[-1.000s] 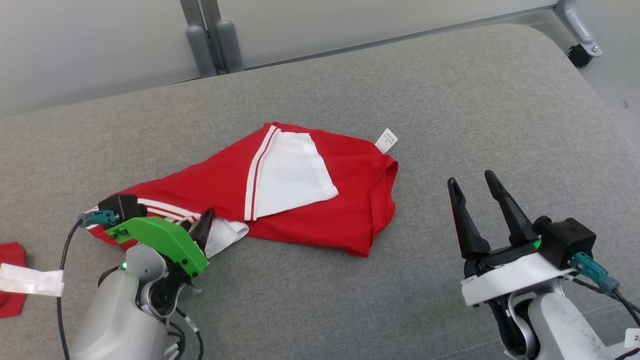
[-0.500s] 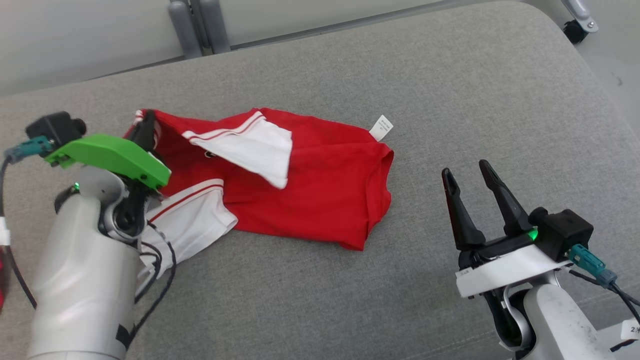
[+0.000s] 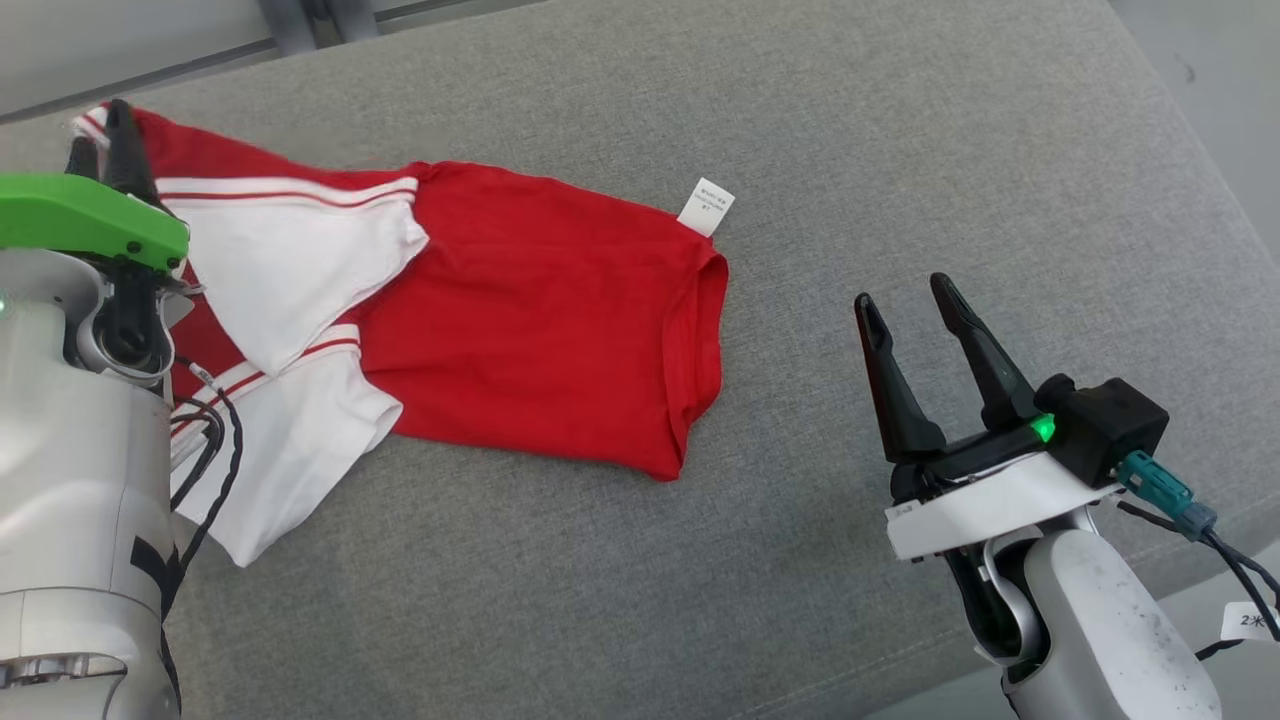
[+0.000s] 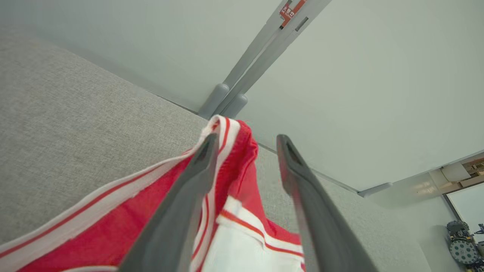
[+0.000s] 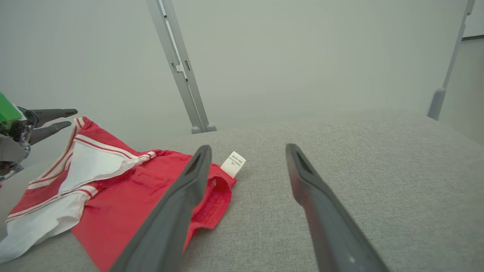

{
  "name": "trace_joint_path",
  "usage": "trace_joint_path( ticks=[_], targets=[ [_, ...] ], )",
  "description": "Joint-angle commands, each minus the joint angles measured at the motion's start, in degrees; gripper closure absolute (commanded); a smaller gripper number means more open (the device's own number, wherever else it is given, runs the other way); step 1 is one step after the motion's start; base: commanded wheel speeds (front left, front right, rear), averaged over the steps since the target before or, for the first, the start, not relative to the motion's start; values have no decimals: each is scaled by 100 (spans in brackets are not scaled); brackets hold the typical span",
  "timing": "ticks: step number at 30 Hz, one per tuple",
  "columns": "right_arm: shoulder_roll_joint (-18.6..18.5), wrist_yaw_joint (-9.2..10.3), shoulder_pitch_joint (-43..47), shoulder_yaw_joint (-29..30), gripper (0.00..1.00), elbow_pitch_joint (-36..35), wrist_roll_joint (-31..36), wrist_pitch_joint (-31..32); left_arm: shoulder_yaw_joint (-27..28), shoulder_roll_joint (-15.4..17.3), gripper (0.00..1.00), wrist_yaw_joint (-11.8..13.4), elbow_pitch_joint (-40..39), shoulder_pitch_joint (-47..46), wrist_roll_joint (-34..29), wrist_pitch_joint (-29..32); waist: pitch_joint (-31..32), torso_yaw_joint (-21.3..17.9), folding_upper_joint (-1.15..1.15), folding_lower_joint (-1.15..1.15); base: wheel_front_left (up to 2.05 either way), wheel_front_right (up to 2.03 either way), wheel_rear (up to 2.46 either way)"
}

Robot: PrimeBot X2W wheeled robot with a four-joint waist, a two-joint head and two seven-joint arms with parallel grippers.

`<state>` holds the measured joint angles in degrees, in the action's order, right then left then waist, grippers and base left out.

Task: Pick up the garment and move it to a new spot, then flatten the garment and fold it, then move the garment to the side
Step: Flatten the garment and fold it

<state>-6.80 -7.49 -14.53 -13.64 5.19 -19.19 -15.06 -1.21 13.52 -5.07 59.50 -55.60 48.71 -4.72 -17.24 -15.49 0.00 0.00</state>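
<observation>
The garment (image 3: 540, 300), red with white panels and striped trim, lies spread on the grey padded surface (image 3: 900, 130), a white label (image 3: 706, 205) at its far right corner. My left gripper (image 3: 100, 135) is at its far left corner, open. In the left wrist view the garment's striped hem (image 4: 227, 132) rests against the left finger (image 4: 196, 170), with a gap to the other finger. In the right wrist view that corner (image 5: 77, 122) still stands raised beside the left gripper (image 5: 60, 119). My right gripper (image 3: 902, 292) hovers open to the garment's right, holding nothing.
Grey metal posts (image 5: 181, 68) stand behind the surface against a pale wall. The surface's rounded right edge (image 3: 1215, 190) drops to the floor. Bare grey fabric stretches in front of and to the right of the garment.
My left gripper has carried the striped corner away to the far left, unfolding the garment, and its fingers have parted. The camera has shifted too. The right gripper stays open.
</observation>
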Motion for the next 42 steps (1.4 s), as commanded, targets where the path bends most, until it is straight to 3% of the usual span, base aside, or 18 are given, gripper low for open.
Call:
trace_joint_path(
  ticks=[1,11,21,29,33,42],
  targets=[
    [16,0,-56,-8,0,20,7,-16,-58,44,0,-67,112,-95,-102,-42,-33,-25,0,0,0,0,0],
    [-5,0,172,12,0,168,-29,-16,-958,-88,0,-242,161,474,-697,-755,525,337,0,0,0,0,0],
    [-151,0,524,250,0,227,-64,-16,-1725,361,0,-235,-1441,1782,-1240,-1030,1118,735,0,0,0,0,0],
    [-154,0,830,317,0,231,-95,-16,-1799,567,0,536,-3455,3575,-1936,-1047,1389,880,0,0,0,0,0],
    [-164,0,885,387,0,190,-121,-16,-1699,371,0,879,-4200,4396,-1831,-1048,1402,947,0,0,0,0,0],
    [-216,0,770,369,0,166,-121,-16,-1866,424,0,983,-4637,4713,-1780,-604,1302,1006,0,0,0,0,0]
  ],
)
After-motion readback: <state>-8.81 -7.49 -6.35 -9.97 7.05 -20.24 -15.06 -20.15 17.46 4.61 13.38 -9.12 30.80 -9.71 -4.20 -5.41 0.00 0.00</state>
